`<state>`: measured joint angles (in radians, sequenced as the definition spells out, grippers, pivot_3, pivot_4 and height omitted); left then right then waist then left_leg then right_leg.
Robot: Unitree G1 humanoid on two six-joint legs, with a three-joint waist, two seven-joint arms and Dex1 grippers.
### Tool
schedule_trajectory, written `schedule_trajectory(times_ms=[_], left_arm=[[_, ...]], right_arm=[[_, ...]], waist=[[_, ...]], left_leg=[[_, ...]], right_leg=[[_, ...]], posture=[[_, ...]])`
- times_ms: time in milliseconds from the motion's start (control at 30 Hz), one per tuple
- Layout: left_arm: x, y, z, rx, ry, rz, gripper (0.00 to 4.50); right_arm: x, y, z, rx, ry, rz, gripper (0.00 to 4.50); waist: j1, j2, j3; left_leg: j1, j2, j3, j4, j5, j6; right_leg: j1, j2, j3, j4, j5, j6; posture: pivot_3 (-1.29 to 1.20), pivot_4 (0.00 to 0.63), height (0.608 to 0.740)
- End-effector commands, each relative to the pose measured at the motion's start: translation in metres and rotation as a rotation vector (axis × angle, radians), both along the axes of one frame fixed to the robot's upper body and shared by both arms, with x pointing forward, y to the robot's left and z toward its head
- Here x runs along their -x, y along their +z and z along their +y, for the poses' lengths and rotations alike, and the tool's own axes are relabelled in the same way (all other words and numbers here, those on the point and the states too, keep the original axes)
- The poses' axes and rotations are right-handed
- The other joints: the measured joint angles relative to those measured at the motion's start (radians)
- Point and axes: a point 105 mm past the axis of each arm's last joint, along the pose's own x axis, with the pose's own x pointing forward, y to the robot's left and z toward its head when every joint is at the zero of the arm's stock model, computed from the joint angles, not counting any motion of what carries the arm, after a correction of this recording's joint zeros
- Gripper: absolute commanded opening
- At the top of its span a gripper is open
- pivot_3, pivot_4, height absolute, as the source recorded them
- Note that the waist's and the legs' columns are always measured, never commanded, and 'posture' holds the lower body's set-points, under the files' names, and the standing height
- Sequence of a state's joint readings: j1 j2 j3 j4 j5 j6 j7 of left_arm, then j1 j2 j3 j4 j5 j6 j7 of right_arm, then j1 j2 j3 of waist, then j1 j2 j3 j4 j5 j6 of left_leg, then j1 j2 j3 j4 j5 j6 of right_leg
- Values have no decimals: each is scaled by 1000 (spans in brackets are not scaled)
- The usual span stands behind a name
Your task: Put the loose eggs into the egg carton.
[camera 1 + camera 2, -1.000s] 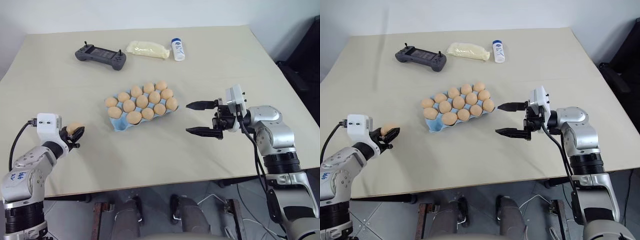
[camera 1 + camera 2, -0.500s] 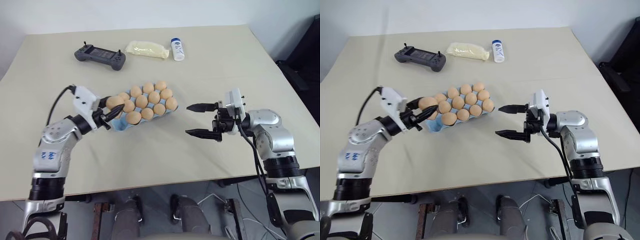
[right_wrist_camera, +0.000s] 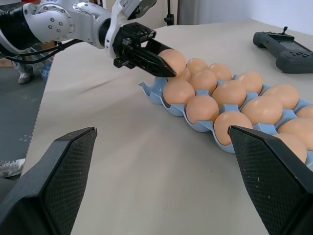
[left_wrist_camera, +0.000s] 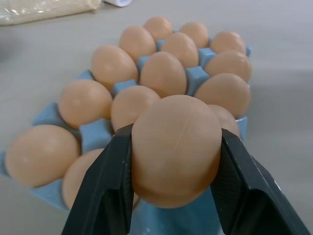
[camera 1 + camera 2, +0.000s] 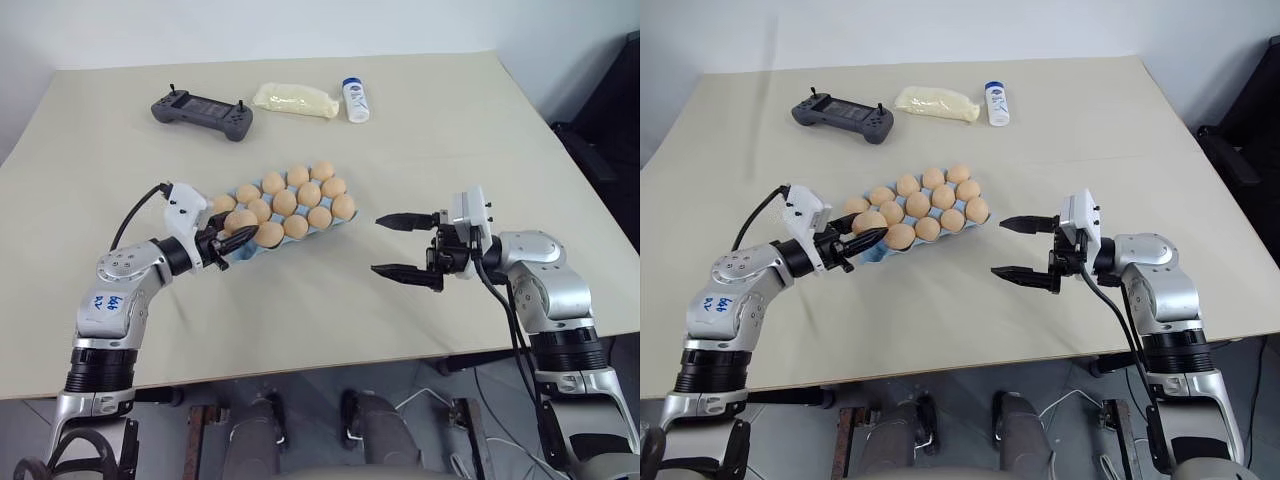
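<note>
One egg (image 4: 176, 149) is pinched between the two black fingers (image 4: 105, 188) of the left gripper (image 5: 232, 240), and it's sitting right over the near-left corner of the light blue egg carton (image 5: 243, 252), just above the cups there, so not set down yet as far as I can see. The carton lies around the middle of the table (image 5: 420, 140), turned a bit diagonal, and pretty much every other cup already has a tan-orange egg in it; I count roughly a dozen eggs (image 5: 300, 198) seated in three rows. Can't tell whether the cup directly under the held egg is free, the gripper blocks it. The right gripper (image 5: 408, 246) hangs over the table to the right of the carton, well apart from it, fingers spread wide with nothing between them, pointing toward the carton side. Up by the far edge of the table there's a dark grey game controller (image 5: 201, 111) toward the far-left, then a clear bag of something pale yellow (image 5: 296, 98) next to it, and a small white bottle with a blue cap (image 5: 355, 98) just beside the bag.
</note>
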<state>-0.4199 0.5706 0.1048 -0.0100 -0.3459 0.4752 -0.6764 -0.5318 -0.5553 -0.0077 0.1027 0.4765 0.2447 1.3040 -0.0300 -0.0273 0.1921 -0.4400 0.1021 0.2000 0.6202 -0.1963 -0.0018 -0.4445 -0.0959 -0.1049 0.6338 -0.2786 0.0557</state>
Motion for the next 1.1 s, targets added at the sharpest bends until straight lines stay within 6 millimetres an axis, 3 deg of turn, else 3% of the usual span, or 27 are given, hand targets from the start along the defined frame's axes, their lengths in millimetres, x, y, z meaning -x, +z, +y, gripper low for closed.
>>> schedule_trajectory(times_ms=[33,200,467,600,833,1100], left_arm=[[2,11,2,-18,18,-40,3037],[6,22,5,-9,23,-74,4472],[8,61,35,141,167,-212,4472],[21,58,36,193,100,-189,4472],[45,24,59,116,52,-112,4472],[61,9,74,90,44,-70,4472]], right_arm=[[3,13,-3,-19,-1,-47,4500],[4,12,-4,-15,2,-46,4500],[-1,15,-9,-4,-12,-55,4500],[-4,15,-11,6,-15,-60,4500],[-10,14,-15,31,-22,-68,4500],[-17,11,-21,49,-40,-71,4500]], waist=[[0,0,0],[0,0,0],[-1,0,0],[-1,0,0],[-4,0,0],[-3,0,0]], left_leg=[[0,0,0,0,0,0],[0,0,0,0,0,0],[0,1,-1,3,0,0],[0,0,-1,4,0,0],[0,1,0,3,0,0],[0,1,0,3,-1,0]], right_leg=[[0,0,0,0,0,0],[0,0,0,1,0,0],[0,-1,0,3,0,0],[0,-1,0,4,0,0],[0,-1,0,4,0,-1],[-1,-5,0,2,-1,-2]], posture=[[0,150,740],[0,150,740],[0,150,740],[0,150,740],[0,150,740],[0,150,740]])
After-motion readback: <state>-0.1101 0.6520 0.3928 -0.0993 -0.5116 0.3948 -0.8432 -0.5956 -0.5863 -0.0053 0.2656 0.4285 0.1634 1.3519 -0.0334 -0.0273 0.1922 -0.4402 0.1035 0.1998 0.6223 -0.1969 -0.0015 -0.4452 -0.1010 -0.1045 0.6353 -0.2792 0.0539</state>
